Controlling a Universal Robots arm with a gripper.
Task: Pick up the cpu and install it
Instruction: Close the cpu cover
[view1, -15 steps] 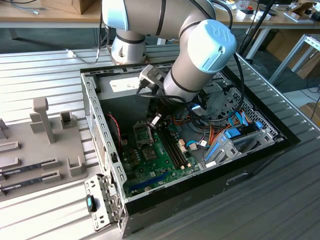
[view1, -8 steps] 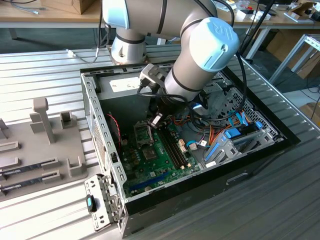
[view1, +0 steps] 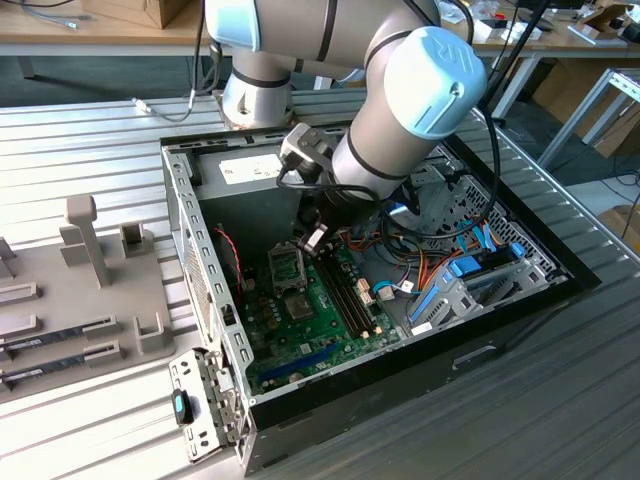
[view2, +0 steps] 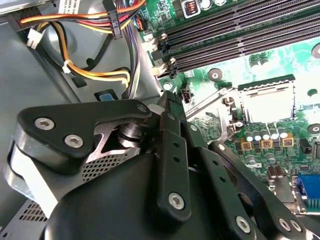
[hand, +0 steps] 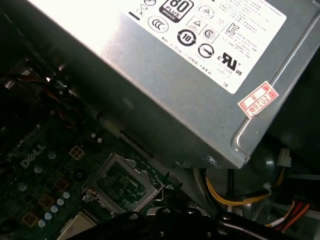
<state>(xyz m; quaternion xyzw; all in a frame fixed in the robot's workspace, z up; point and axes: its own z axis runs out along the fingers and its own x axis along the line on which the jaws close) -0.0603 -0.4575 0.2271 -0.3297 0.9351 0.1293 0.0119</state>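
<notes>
Gripper (view2: 167, 107) hangs inside the case (view1: 205, 270), just beside the socket (view2: 267, 102); fingers are shut on nothing; power supply (hand: 165, 75) close alongside.

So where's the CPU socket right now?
The CPU socket sits on the motherboard inside the case, beside the memory slots, just toward the exterior view's left of the gripper.

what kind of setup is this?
Looks like a robotics lab bench for PC assembly: an open computer case with its motherboard exposed lies on a slatted metal table, a grey fixture tray sits beside it, and desks with cardboard boxes stand behind.
</notes>
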